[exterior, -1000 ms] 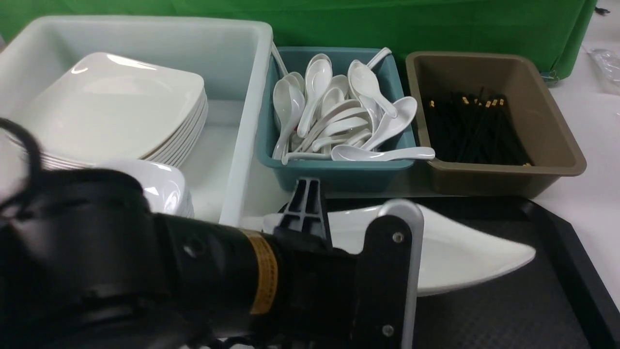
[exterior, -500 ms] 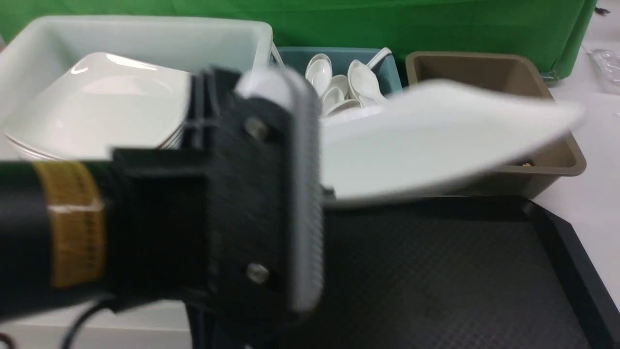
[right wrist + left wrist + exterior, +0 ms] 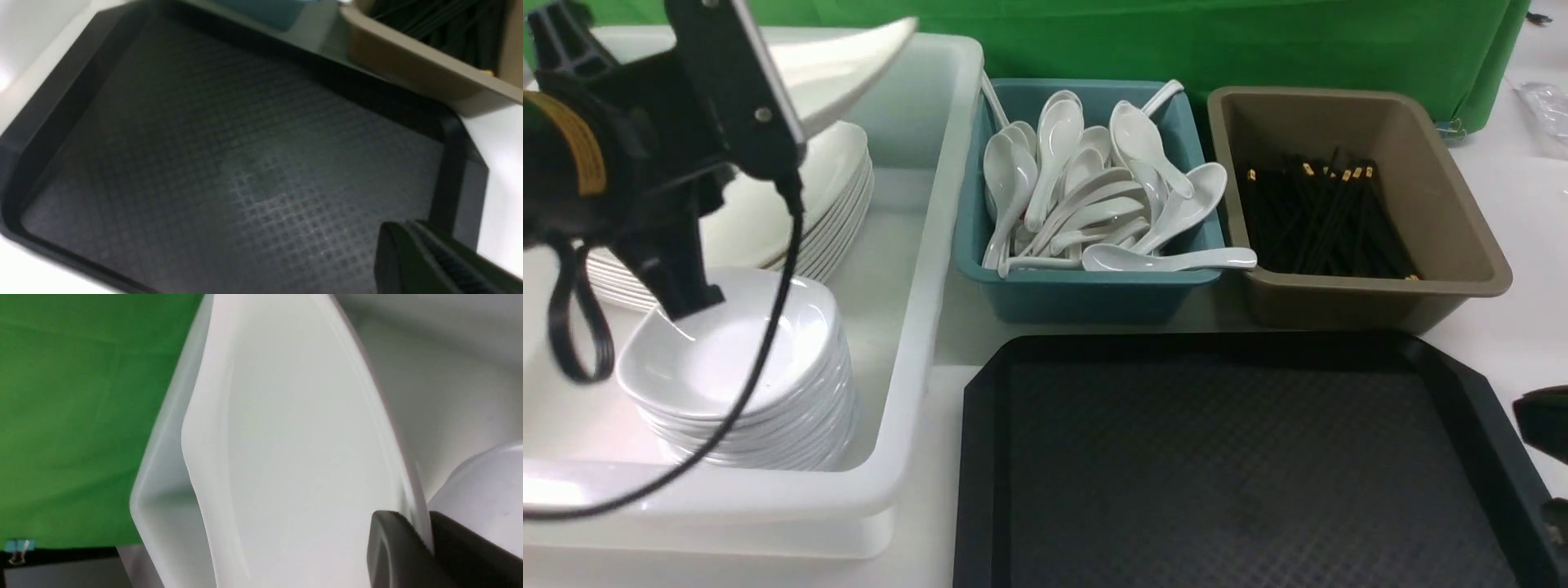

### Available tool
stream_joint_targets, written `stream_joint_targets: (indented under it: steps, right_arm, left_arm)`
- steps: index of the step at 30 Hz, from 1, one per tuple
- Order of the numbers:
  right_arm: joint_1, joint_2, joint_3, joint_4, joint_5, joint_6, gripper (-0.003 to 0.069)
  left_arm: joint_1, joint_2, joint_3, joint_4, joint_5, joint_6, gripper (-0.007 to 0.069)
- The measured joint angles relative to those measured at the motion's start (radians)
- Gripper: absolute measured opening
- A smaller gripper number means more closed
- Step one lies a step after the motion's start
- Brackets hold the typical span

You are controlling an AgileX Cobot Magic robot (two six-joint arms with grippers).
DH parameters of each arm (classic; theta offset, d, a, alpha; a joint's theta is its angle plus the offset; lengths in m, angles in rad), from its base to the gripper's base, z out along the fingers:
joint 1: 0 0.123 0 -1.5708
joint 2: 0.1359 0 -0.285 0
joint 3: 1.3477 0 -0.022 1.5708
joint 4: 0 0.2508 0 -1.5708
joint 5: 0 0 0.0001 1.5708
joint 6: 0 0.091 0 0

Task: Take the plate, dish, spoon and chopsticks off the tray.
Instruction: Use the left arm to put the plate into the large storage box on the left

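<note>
My left gripper [image 3: 772,98] is shut on the rim of the large white square plate [image 3: 849,53]. It holds the plate tilted over the stack of plates [image 3: 837,192] at the back of the white tub [image 3: 931,245]. In the left wrist view the fingertips [image 3: 425,539] pinch the edge of the plate [image 3: 294,437]. The black tray [image 3: 1233,457] lies in front with nothing on it. My right gripper [image 3: 412,232] is shut and empty, high over the tray [image 3: 229,163] near its right edge, and shows only as a dark tip [image 3: 1543,416] in the front view.
A stack of small white dishes [image 3: 735,359] sits in the near part of the white tub. The teal tub [image 3: 1086,294] holds several white spoons [image 3: 1094,196]. The brown tub [image 3: 1437,188] holds black chopsticks [image 3: 1327,216]. A green cloth hangs behind.
My left arm lifted the plate off the tray and swung it up and left to above the white tub. The right gripper has come into view at the right edge.
</note>
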Motion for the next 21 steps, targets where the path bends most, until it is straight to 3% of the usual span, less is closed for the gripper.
stream_joint_targets:
  steps: [7, 15, 18, 21]
  right_arm:
    - [0.0, 0.002, 0.0, 0.007, -0.023, -0.051, 0.0025]
    - [0.0, 0.002, 0.0, 0.014, -0.027, -0.052, 0.0026]
    - [0.0, 0.002, 0.0, 0.034, -0.027, -0.064, 0.0026]
    - [0.0, 0.002, 0.0, 0.064, -0.027, -0.092, 0.0026]
  left_arm:
    - [0.141, 0.199, 0.0, 0.005, -0.089, 0.086, 0.0031]
    - [0.16, 0.309, -0.001, 0.118, -0.145, 0.095, 0.0027]
    - [0.173, 0.325, -0.001, 0.133, -0.148, 0.073, 0.0055]
    - [0.176, 0.325, -0.001, 0.151, -0.151, 0.069, 0.0132]
